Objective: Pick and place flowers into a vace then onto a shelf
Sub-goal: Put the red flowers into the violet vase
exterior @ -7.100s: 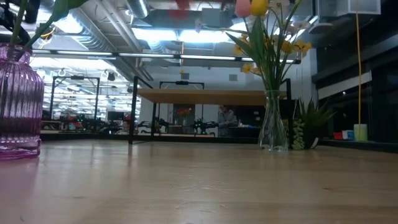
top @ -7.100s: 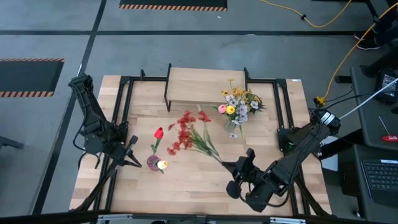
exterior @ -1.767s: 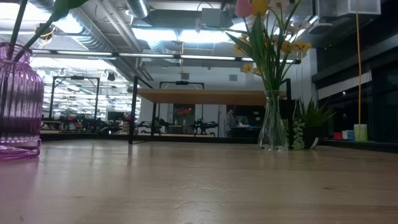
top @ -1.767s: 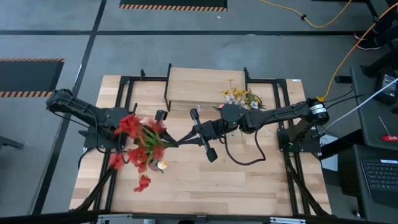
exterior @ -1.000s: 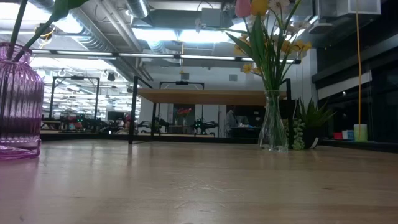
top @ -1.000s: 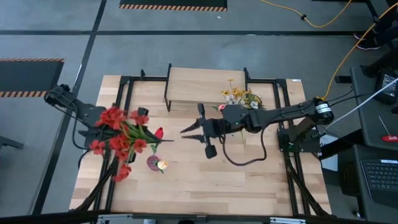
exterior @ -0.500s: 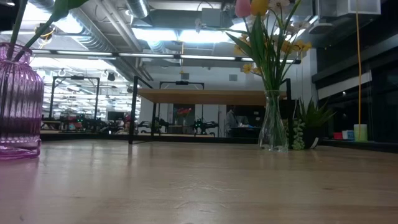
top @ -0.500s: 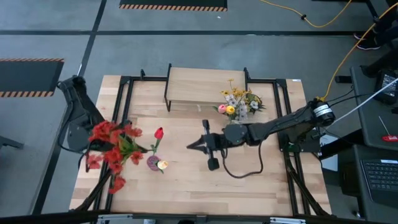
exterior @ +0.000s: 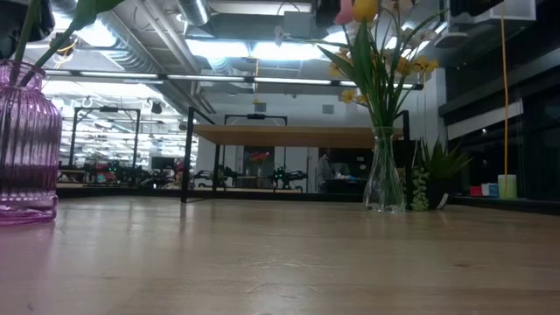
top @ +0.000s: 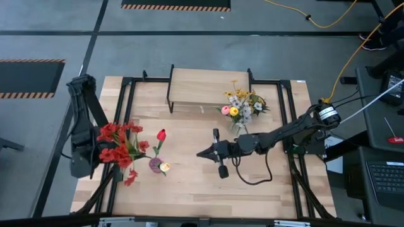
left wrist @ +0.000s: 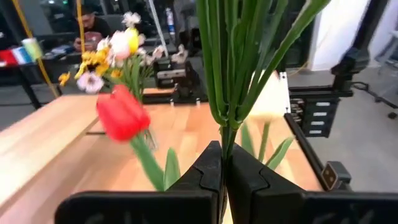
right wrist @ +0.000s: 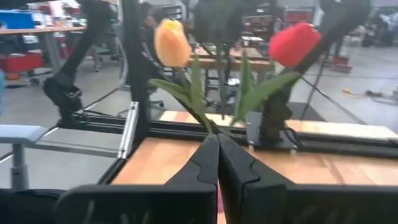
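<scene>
My left pincer point(left wrist: 222, 163) is pinching the green stalks of the red flower spray point(top: 117, 145), fingers pressed hard together on the bundle so it stands up out of my grip rather than drooping. I hold it above the left edge of the tabletop point(top: 189, 183), just beside the purple vase point(top: 155, 165), because that vase looks like where the spray belongs next. The vase already carries a red tulip point(top: 161, 134) and a yellow tulip point(top: 165, 167), so I judge I must come in from above and thread the stalks past them.

My right pincer point(top: 201, 153) is pressed together on nothing, hanging over the middle of the tabletop and pointing toward the purple vase, out of my left arm's way.

The clear vase point(top: 237, 132) with small yellow and white blossoms point(top: 243, 101) stands near the shelf point(top: 208, 86), not yet on it. The shelf top is bare. Both vases remain to be lifted up there.
</scene>
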Controlling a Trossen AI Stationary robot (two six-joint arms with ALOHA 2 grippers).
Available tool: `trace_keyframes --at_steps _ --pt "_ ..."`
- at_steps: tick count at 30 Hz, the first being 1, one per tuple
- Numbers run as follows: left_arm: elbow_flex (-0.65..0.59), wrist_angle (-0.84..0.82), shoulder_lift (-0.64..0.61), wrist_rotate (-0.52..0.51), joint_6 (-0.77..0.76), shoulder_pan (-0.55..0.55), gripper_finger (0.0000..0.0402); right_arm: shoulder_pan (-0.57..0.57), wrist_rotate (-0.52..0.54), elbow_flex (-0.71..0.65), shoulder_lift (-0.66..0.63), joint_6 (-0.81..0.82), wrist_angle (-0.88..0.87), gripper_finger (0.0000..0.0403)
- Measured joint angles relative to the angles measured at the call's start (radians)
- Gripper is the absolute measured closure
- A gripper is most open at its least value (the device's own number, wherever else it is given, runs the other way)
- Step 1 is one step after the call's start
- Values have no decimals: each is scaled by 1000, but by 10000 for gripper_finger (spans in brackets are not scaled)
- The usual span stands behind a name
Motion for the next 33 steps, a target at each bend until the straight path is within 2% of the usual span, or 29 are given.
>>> trace_keyframes --at_steps 8,14,27,33 --pt "-108 1 1 -21 -198 -44 398 20 35 0 0 -25 -30 401" --pt "-154 0 3 -43 -258 -46 398 36 162 0 1 -36 -89 401" --pt "-212 48 14 -68 -299 -43 398 36 168 0 1 -36 -96 401" --pt "-274 68 28 -73 -372 -43 398 36 168 0 1 -36 -96 401"
